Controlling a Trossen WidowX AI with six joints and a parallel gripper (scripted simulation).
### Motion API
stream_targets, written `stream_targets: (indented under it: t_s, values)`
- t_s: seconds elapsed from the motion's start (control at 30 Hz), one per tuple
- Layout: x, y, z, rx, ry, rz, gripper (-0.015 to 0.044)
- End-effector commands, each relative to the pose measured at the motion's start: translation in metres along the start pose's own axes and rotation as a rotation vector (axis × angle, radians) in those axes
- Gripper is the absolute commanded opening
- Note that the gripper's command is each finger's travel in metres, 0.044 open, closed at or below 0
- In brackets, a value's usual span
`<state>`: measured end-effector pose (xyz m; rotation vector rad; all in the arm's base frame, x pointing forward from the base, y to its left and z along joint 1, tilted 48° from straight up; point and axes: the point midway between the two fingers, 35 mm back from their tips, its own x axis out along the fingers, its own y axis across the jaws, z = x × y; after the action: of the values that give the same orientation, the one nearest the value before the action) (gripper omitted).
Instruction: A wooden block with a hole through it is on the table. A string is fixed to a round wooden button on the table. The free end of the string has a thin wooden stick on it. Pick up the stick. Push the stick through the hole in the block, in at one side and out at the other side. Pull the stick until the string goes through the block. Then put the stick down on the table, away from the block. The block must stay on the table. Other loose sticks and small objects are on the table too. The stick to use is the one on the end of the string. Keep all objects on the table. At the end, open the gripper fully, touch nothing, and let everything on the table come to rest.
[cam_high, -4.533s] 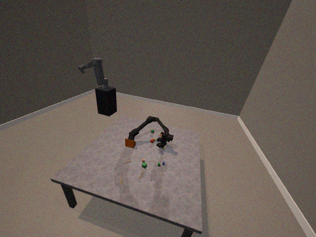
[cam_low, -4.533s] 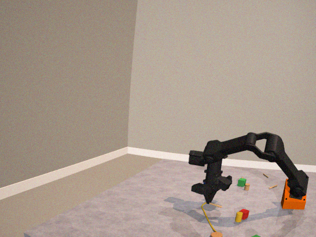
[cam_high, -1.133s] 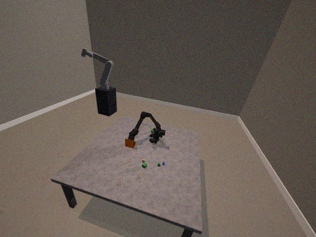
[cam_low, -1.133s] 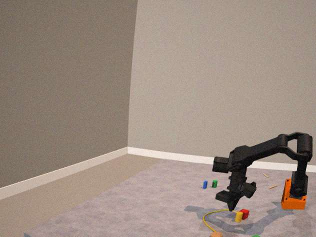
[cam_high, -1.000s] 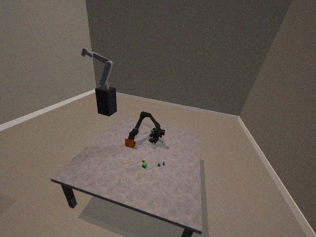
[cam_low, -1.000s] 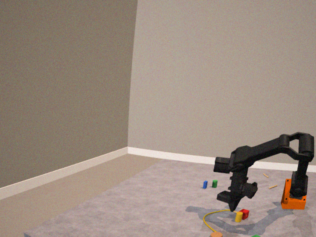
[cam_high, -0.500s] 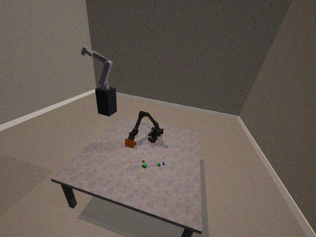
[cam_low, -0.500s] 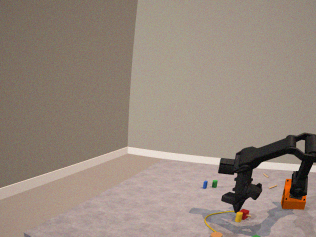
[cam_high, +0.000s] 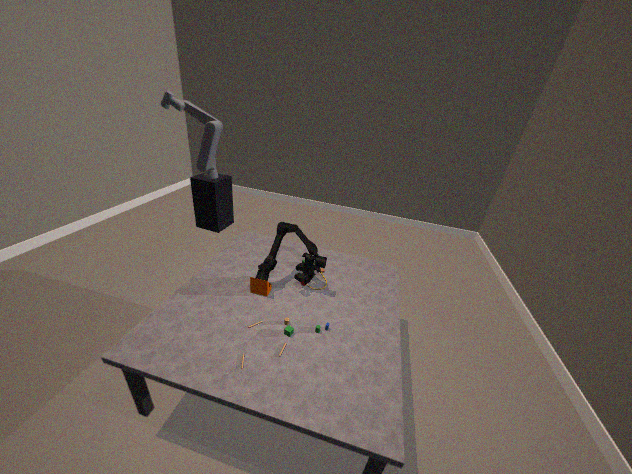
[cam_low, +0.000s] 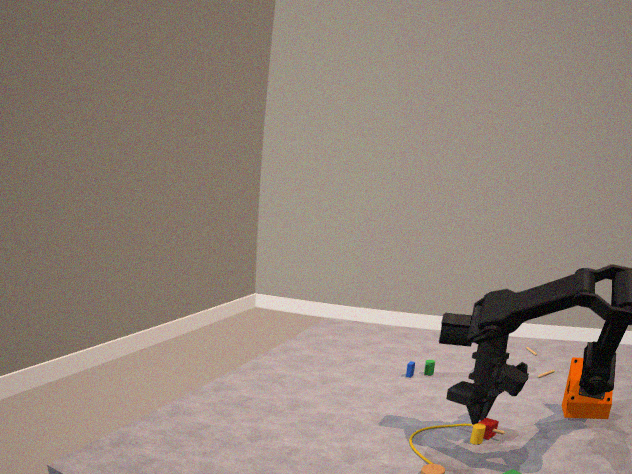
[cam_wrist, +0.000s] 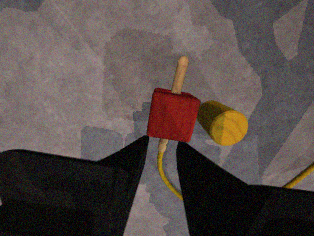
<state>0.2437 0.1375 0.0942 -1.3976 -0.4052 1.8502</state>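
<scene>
The red block (cam_wrist: 173, 116) (cam_low: 490, 427) sits on the table. The wooden stick (cam_wrist: 180, 75) (cam_low: 499, 431) runs through its hole: a long part sticks out at the far side in the wrist view, a short tail end at the near side. The yellow string (cam_wrist: 160, 167) (cam_low: 410, 438) leaves that tail end and curves round to the round wooden button (cam_low: 432, 468). My gripper (cam_wrist: 162, 143) (cam_low: 475, 421) is partly open, its fingertips at the block's near side, one on each side of the stick's tail, with gaps visible. The middle of the stick is hidden inside the block.
A yellow cylinder (cam_wrist: 229, 127) (cam_low: 477, 434) stands close beside the red block. Farther off are a blue piece (cam_high: 327, 326) (cam_low: 409, 369), a green cylinder (cam_high: 317, 329) (cam_low: 429, 367), a green block (cam_high: 288, 331), an orange piece (cam_high: 286, 320) and loose sticks (cam_high: 282, 350) (cam_low: 545, 373).
</scene>
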Motion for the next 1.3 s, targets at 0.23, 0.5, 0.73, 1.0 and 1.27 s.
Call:
stream_targets:
  t_s: [0.23, 0.5, 0.73, 1.0, 1.27]
  values:
    - [-0.072, 0.0, -0.004, -0.005, 0.018, -0.006, 0.0122]
    - [-0.067, -0.001, 0.002, 0.347, 0.018, -0.014, 0.0122]
    - [-0.068, -0.002, 0.015, 1.042, 0.007, -0.017, 0.0122]
    - [-0.068, -0.002, 0.029, 1.802, -0.004, -0.014, 0.0122]
    - [-0.069, -0.002, 0.038, 2.269, -0.01, -0.009, 0.0122]
